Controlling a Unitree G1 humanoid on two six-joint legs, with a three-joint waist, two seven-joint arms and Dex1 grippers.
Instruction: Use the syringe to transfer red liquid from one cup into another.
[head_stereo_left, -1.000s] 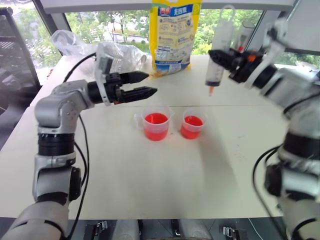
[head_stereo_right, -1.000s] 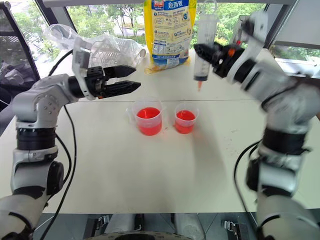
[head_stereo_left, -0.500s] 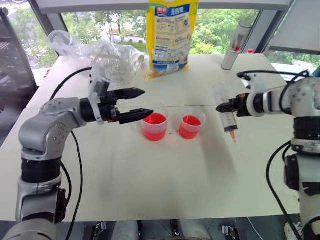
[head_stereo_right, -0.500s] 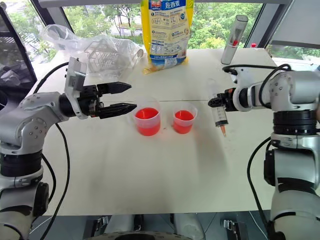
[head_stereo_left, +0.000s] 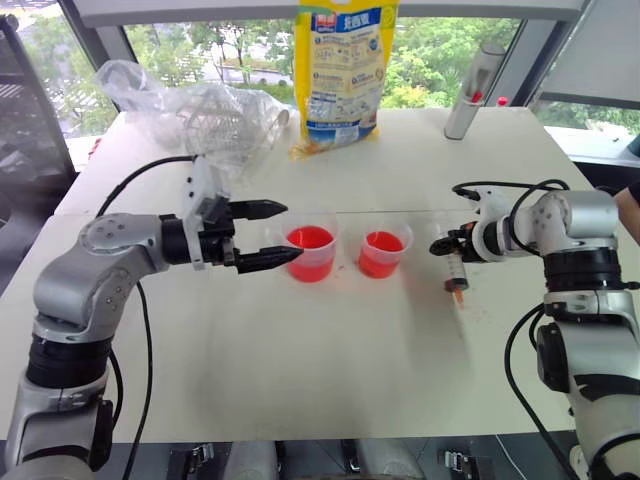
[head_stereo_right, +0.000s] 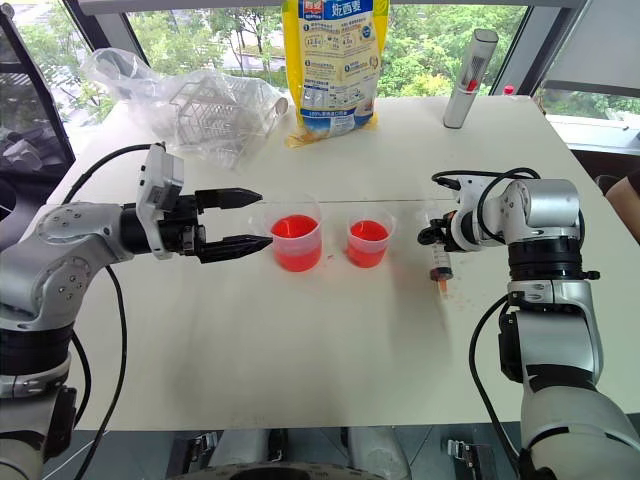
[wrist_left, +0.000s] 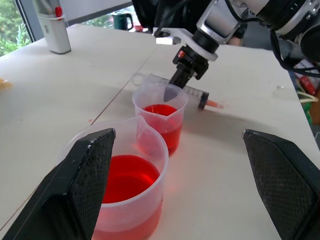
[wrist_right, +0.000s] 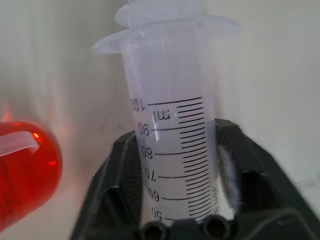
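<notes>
The syringe (head_stereo_left: 452, 268) lies on the white table to the right of the cups, its orange tip toward me. My right gripper (head_stereo_right: 432, 236) stands open astride its barrel (wrist_right: 170, 140), with a thin gap beside one finger. The larger handled cup (head_stereo_left: 310, 253) and the smaller cup (head_stereo_left: 384, 253) stand side by side mid-table, and both hold red liquid (wrist_left: 127, 175). Just left of the larger cup, my left gripper (head_stereo_left: 290, 232) is open and level with nothing in it, its lower fingertip close to the cup's wall.
A yellow bag (head_stereo_left: 345, 70) stands at the table's back. A grey cylindrical bottle (head_stereo_left: 470, 92) is at the back right. A crumpled clear plastic bag with a white rack (head_stereo_left: 200, 115) sits at the back left. A seam (head_stereo_left: 420, 211) crosses the table behind the cups.
My right arm came down from high over the cups to the table at their right, laid the syringe flat and loosened its fingers. My left gripper drew back and sank a little.
</notes>
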